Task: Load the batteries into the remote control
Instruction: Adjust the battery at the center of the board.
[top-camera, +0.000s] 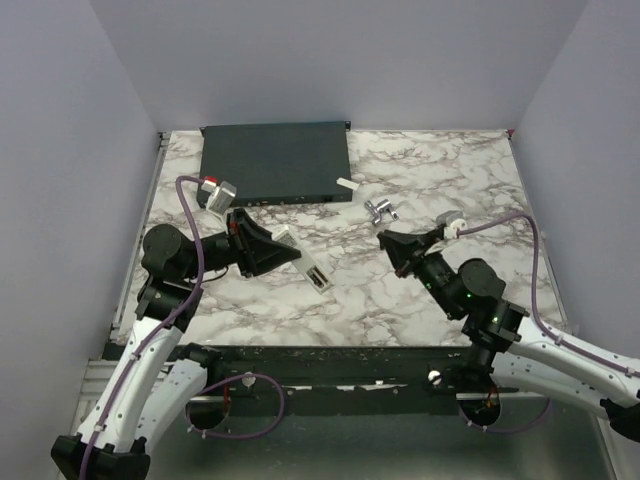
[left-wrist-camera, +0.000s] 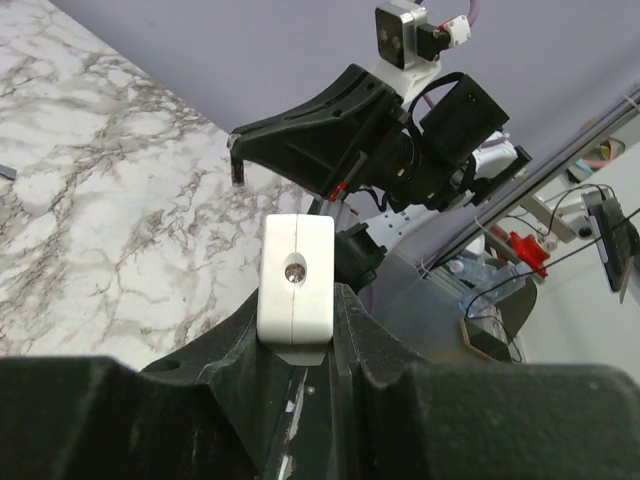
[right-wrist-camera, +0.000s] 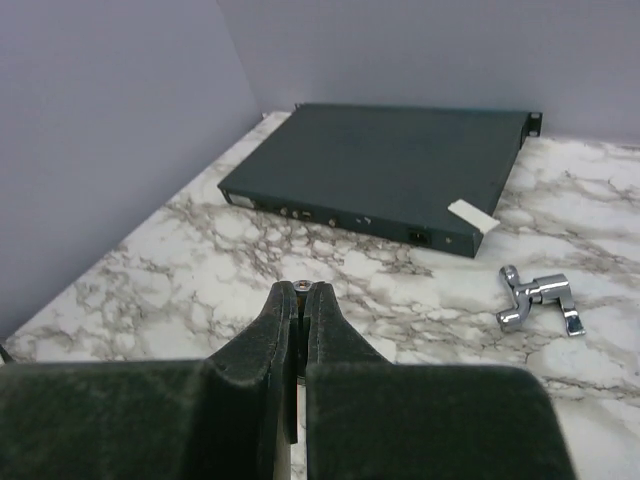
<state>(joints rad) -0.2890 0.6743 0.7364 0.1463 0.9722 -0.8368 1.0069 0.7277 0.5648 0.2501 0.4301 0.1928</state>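
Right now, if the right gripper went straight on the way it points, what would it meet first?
Probably the wall behind the dark-grey box; the right gripper points over the box across the marble table. The chrome fitting lies right of that line. Depth is unclear.

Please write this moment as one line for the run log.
left gripper: shut on remote control | right gripper: shut on battery, only tip shows | state: grippers apart, battery not yet at remote control

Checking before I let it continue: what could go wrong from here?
The right gripper pinches the battery with only its tip showing; it could slip or tilt on insertion. The left gripper alone holds the remote control, so a push may shift it between the fingers.
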